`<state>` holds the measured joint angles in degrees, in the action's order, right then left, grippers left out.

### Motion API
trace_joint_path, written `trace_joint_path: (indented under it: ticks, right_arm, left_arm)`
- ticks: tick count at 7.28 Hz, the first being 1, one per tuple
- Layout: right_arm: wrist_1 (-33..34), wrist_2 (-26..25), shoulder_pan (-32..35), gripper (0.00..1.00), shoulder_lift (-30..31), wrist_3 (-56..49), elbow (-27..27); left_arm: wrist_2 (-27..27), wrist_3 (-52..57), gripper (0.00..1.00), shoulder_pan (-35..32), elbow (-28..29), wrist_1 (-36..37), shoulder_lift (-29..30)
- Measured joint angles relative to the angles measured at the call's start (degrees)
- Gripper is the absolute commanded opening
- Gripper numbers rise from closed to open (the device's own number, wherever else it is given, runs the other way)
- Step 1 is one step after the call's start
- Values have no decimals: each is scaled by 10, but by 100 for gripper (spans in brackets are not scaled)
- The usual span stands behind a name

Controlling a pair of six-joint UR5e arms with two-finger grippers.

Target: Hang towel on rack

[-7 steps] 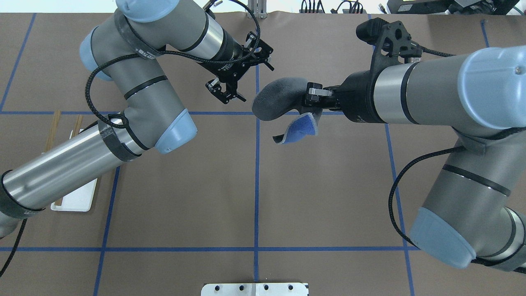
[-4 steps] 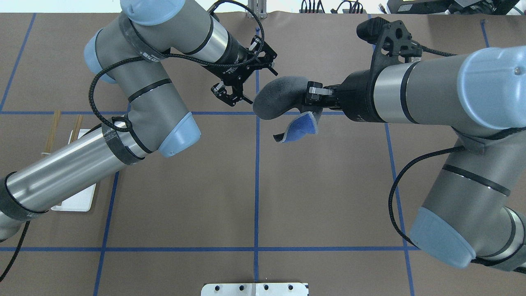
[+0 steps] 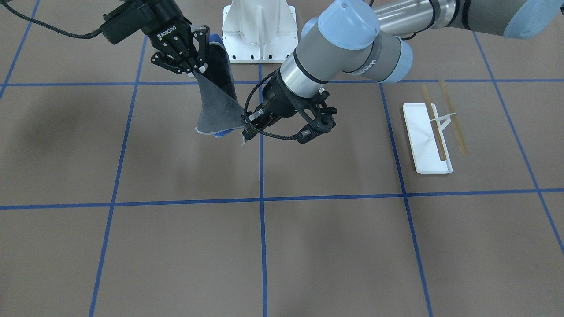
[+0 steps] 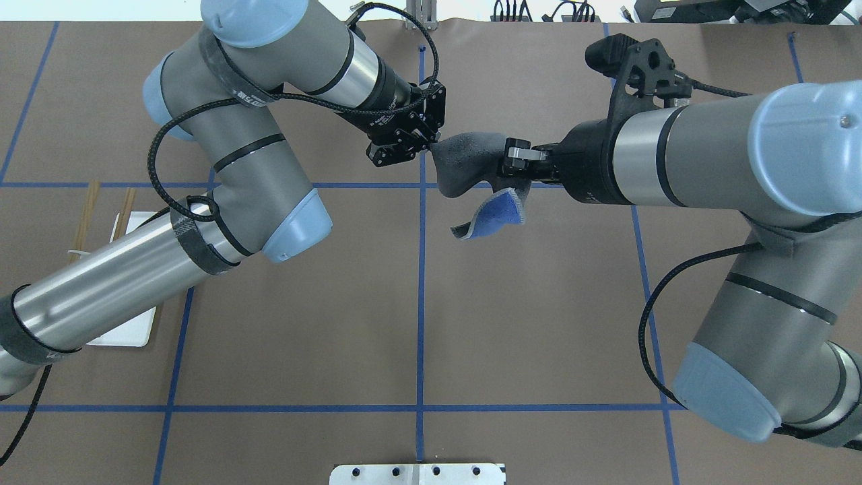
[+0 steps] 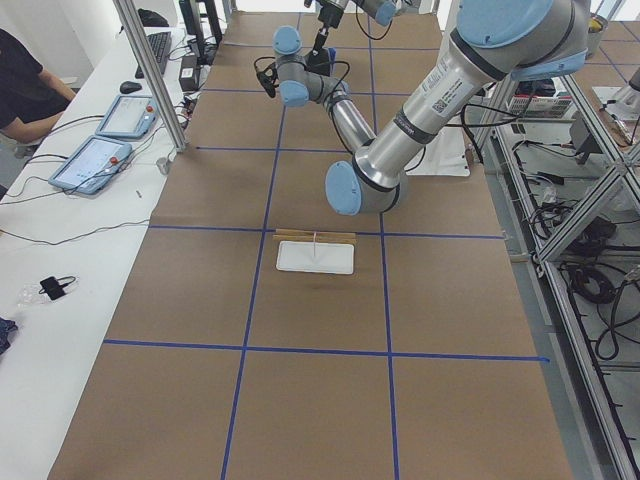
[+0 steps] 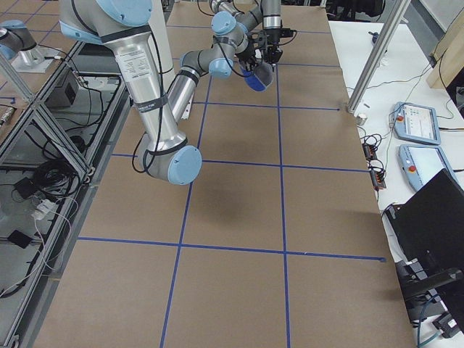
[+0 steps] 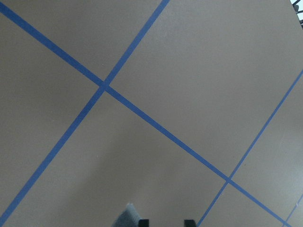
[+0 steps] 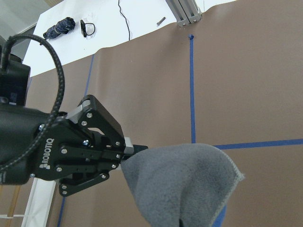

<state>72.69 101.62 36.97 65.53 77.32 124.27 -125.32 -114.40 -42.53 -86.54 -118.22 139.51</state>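
Observation:
The towel [image 4: 465, 162] hangs above the table between my two grippers, dark grey side up, with a blue flap [image 4: 495, 212] drooping below. My right gripper [image 4: 506, 162] is shut on one end of it. My left gripper [image 4: 429, 143] is shut on the opposite corner. That grip shows in the right wrist view [image 8: 135, 150], and in the front view [image 3: 246, 123] the towel [image 3: 216, 105] runs taut from my right gripper [image 3: 197, 74]. The rack [image 3: 427, 141], a white base with two wooden rods [image 3: 434, 127], stands far off on my left side. In the overhead view it [image 4: 128, 330] is partly hidden under my left arm.
The big white bolted pedestal [image 3: 260, 26] stands at my base, behind the towel. Blue tape lines [image 4: 421, 303] grid the brown table. An operator's desk with tablets [image 5: 100, 150] runs along the far side.
My left gripper moved right to the towel's free corner and shut on it. The towel's rounded left end is now pulled out to a point. My right arm has hardly moved.

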Motion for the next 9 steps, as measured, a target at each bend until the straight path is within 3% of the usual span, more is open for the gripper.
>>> trace_joint_path:
  ticks: [1, 2, 5, 7, 9]
  right_arm:
    - [0, 0, -2, 0, 1, 0, 0]
    - [0, 1, -4, 96, 1, -1, 0]
    - [1, 0, -10, 100, 26, -5, 13]
    - [8, 2, -7, 100, 69, -44, 20]
    - [54, 6, 21, 100, 99, -112, 18]
  left_arm:
    - [0, 0, 0, -1, 0, 0, 0]
    - [0, 0, 0, -3, 0, 0, 0]
    - [-9, 4, 0, -32, 0, 1, 0]
    - [-59, 9, 0, -69, -6, 1, -6]
    - [-100, 19, 0, -100, -45, 3, -49]
